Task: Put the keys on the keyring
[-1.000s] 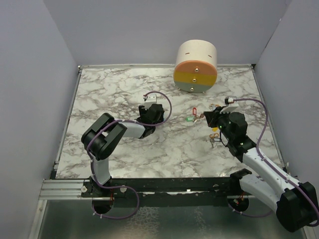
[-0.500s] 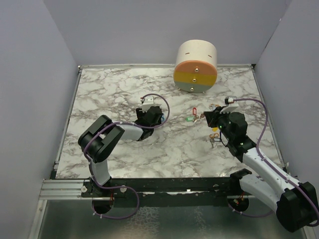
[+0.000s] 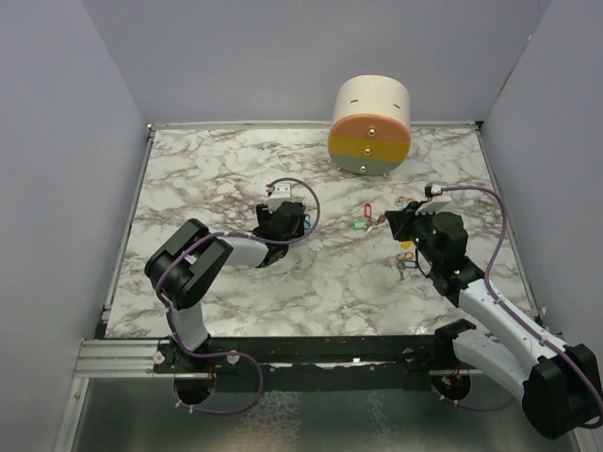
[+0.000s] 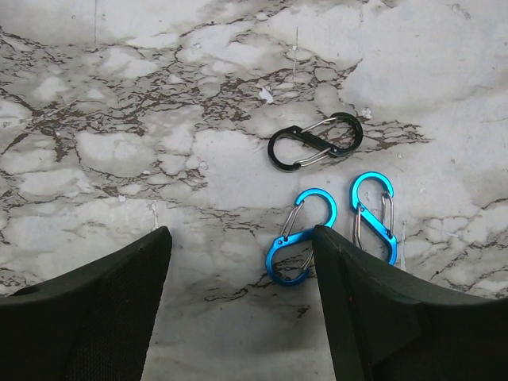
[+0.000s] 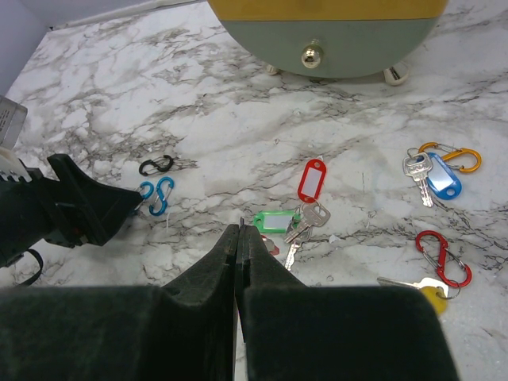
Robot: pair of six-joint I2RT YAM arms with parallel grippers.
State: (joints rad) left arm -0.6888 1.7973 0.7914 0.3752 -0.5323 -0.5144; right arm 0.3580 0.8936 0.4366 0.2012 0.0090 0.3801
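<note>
In the right wrist view, keys lie on the marble ahead of my right gripper. One has a red tag and one a green tag, their metal blades touching. A blue-tagged key and a yellow-tagged key lie to the right. This gripper is shut, and a thin metal sliver pokes out between its tips. I cannot tell whether it is the keyring or a key. My left gripper is open, low over the marble, its right finger beside a blue S-clip.
A second blue clip and a black clip lie just beyond the left fingers. An orange clip and a red clip lie among the keys. A round drawer unit stands at the back, and walls enclose the table.
My left gripper has drawn back slightly, toward the near left, and settled low by the blue clips. The right arm has not moved.
</note>
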